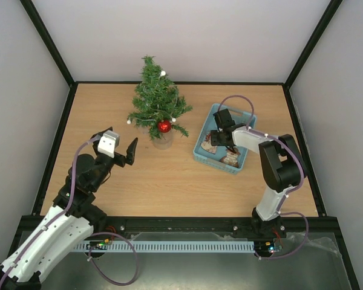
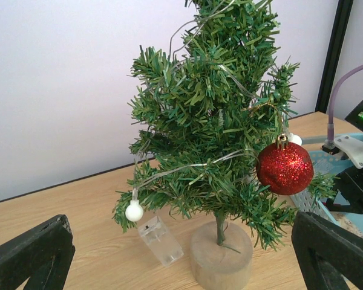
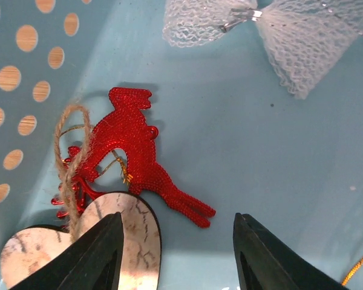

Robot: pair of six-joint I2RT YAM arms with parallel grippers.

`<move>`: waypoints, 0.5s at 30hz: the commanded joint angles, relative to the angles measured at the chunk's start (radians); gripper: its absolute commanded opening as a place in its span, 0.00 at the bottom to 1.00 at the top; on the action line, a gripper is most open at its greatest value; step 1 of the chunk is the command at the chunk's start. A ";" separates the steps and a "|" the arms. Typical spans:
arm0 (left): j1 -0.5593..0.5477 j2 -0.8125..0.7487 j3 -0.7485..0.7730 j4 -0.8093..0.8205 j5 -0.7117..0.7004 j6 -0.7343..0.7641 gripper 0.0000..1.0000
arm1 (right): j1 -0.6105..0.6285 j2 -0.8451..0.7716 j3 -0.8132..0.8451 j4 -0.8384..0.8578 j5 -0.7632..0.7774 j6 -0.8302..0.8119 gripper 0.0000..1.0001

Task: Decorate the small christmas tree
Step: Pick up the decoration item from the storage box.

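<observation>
The small christmas tree stands at the back middle of the table on a round wooden base. A red glitter bauble and a string of white bulbs hang on it. My left gripper is open, left of the tree and facing it, with nothing between its fingers. My right gripper reaches down into the light blue basket. Its jaws stand apart just above the basket floor and hold nothing. A red glitter reindeer ornament lies just ahead of the right gripper.
A clear battery box lies by the tree's base. Also in the basket are a white mesh bow and a marbled wooden ornament with a twine loop. Walls close off the table's back and sides.
</observation>
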 commanded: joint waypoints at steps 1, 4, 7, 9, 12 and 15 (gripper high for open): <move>-0.007 0.007 0.001 0.004 -0.012 0.002 0.99 | -0.052 0.035 -0.020 0.065 -0.138 -0.015 0.52; -0.007 0.003 0.000 0.003 -0.009 0.003 0.99 | -0.075 0.049 -0.022 0.091 -0.228 -0.027 0.55; -0.009 0.003 0.001 0.003 -0.001 0.008 0.99 | -0.085 0.063 -0.025 0.106 -0.266 -0.039 0.55; -0.009 0.002 0.001 0.003 0.013 0.009 0.99 | -0.092 0.065 -0.028 0.120 -0.282 -0.042 0.54; -0.010 0.003 0.001 0.006 0.024 0.012 0.99 | -0.093 0.060 -0.011 0.117 -0.248 -0.043 0.48; -0.009 0.009 0.003 0.006 0.024 0.015 1.00 | -0.093 0.062 0.020 0.092 -0.182 -0.052 0.42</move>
